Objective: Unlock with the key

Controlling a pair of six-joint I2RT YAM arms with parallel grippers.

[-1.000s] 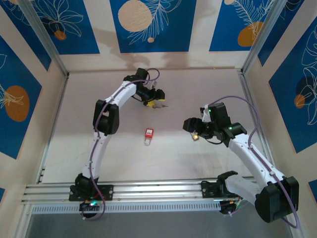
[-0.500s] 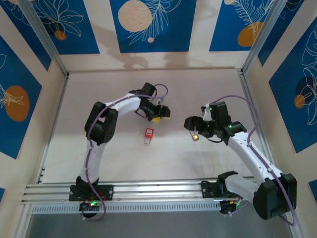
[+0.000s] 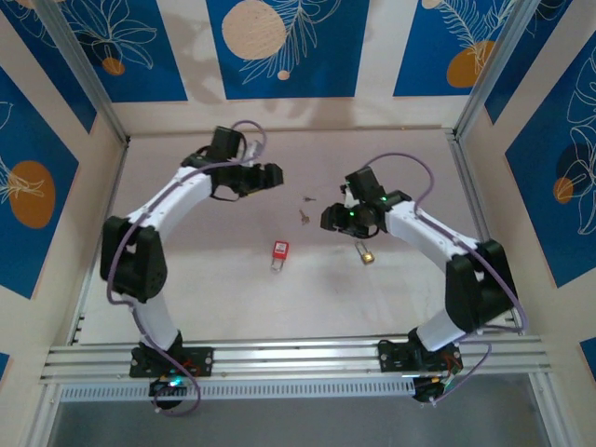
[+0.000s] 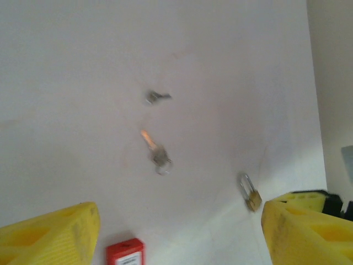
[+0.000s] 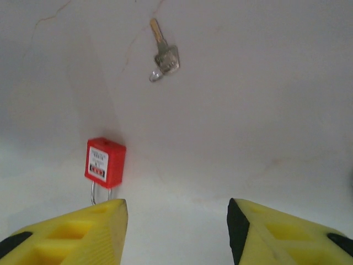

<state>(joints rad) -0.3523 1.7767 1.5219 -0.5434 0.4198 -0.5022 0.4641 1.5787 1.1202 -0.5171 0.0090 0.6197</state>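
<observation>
**Status:** no step is complete. 2 keys and 2 padlocks lie loose on the table (image 3: pixel 233 298).

**Grippers:**
- Left gripper (image 4: pixel 179 218): fingers wide apart, empty.
- Right gripper (image 5: pixel 176 212): fingers apart, empty.

**Positions:**
- The larger key (image 5: pixel 164 52) lies well ahead of the right fingertips.
- The red padlock (image 5: pixel 105 160) sits just ahead of the finger at the left of the right wrist view.
- The smaller key (image 4: pixel 157 97) lies further out.
- The brass padlock (image 4: pixel 250 193) is near the left gripper's right-side finger.

**Left to do, as judged:** grasp a key, insert it, turn it.

**Clearance:** bare table surrounds all 4 items, and the walls (image 3: pixel 279 112) stand well apart.
</observation>
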